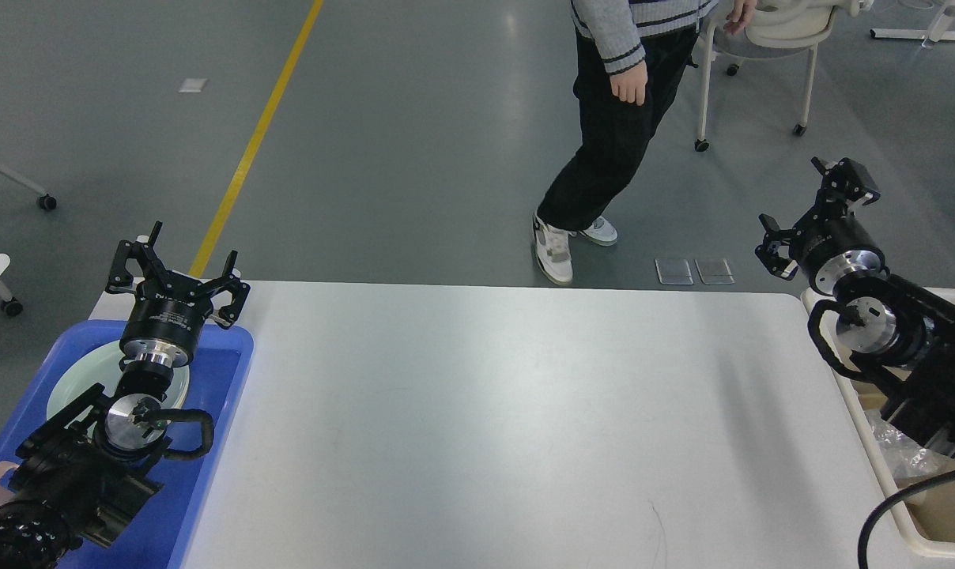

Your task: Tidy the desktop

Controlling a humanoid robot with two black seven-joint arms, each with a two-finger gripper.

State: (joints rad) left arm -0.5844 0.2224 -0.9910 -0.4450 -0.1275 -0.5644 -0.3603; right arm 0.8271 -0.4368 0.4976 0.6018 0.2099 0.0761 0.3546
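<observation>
Desktop (493,411): white, slightly glossy, fills the centre and lower middle of the frame. Nothing lies on its visible surface; a faint dark hairline mark shows near the bottom edge, right of centre. Judged from that, the tidying looks close to finished, or finished.

Blue tray (220,399): lower left of frame, set against the desktop's left edge. Holds a pale round plate (70,379), mostly covered by the arm. Likely the place for crockery, kept off the work surface.

Cream bin (881,466): lower right of frame, hard against the desktop's right edge. Crumpled clear wrapping (892,450) shows inside, behind the arm. Reads as the rubbish side; the two containers flank the desk so each arm serves its own.

Person (616,95): upper centre, on the grey floor beyond the far edge, well apart from both arms. White chair (762,39) at upper right.

Left gripper (175,273): left of frame, above the far end of the tray, fingers spread apart, nothing between them. Raised clear of the plate, probably parked after a drop-off.

Right gripper (813,213): upper right, lifted above the bin's far corner, pointing away. Fingers apart, empty. The height suggests it is clearing the bin wall.
</observation>
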